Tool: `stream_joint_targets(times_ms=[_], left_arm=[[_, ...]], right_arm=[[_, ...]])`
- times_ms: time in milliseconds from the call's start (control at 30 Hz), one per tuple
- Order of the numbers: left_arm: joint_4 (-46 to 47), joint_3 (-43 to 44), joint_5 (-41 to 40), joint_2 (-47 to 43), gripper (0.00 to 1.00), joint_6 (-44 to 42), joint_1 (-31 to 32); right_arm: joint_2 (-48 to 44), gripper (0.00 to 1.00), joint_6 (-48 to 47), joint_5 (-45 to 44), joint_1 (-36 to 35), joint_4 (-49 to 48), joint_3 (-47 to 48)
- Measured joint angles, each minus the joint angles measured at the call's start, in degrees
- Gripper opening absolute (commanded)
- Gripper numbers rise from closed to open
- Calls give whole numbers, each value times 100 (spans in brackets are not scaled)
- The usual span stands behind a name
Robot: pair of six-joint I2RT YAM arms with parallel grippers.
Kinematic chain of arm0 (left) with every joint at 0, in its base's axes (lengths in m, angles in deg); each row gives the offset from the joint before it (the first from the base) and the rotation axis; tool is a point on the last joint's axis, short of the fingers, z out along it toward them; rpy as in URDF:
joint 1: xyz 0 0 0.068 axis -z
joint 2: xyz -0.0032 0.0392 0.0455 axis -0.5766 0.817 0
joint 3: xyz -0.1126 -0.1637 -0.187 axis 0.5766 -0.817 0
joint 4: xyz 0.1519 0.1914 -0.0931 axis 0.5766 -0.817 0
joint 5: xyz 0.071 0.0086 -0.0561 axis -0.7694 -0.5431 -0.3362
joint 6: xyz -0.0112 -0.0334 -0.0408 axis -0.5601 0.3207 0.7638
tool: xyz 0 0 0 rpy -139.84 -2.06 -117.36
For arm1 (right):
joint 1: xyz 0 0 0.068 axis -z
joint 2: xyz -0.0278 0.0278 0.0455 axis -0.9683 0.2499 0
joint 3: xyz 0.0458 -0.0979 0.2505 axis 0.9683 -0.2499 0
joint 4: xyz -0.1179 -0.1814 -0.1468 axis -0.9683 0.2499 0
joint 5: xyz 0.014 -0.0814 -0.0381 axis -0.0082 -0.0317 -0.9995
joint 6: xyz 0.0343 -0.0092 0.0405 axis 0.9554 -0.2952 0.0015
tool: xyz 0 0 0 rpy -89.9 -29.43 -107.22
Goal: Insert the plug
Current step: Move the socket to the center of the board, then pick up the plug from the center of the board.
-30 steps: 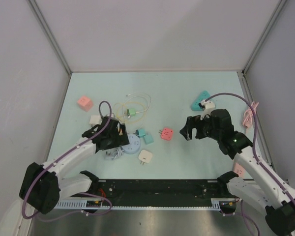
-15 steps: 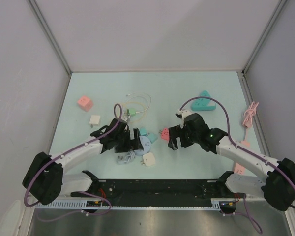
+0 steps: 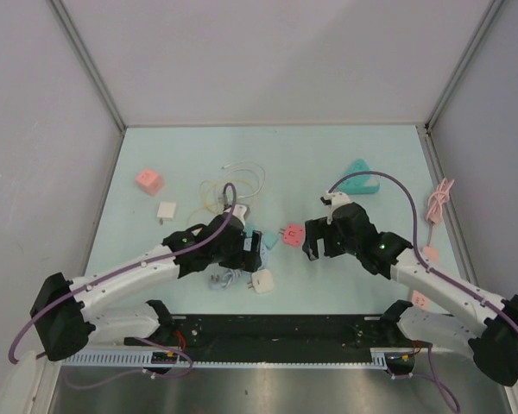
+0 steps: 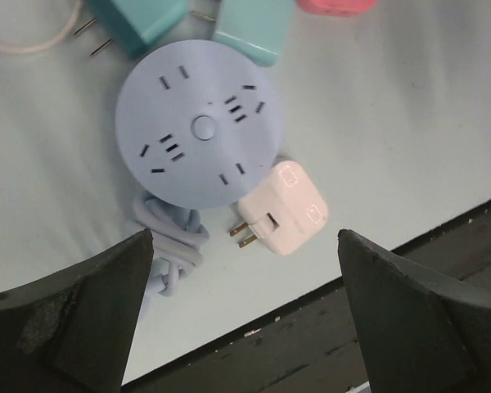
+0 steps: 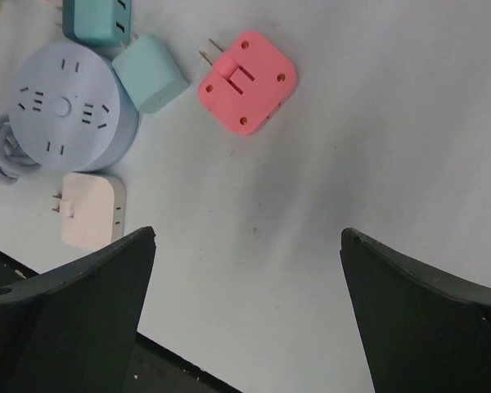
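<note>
Top overhead; both wrists close, downward, sharing socket [image 4: 200,123].

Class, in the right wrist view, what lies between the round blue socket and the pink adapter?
A light teal plug lies between the socket and the pink adapter, seen in the right wrist view.

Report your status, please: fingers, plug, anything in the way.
Left fingers open, empty, above round blue socket hub. Right fingers open, empty, over bare table beside pink plug. Cream plug lies unplugged beside hub. Two teal plugs crowd its edge.
</note>
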Motion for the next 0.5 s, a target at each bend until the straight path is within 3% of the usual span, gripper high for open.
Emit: stream_joint_targets(times_ms=[133, 300, 500], left_arm=[[-203, 503, -238, 330, 98, -492, 603], [-291, 824, -293, 1121, 89, -990, 1235], [-402, 833, -225, 1790, 87, -1539, 1416]], right_arm=[[-636, 100, 76, -216, 68, -11, -127], [-1469, 99, 131, -400, 245, -55, -271], [-1937, 98, 138, -442, 376, -26, -348]])
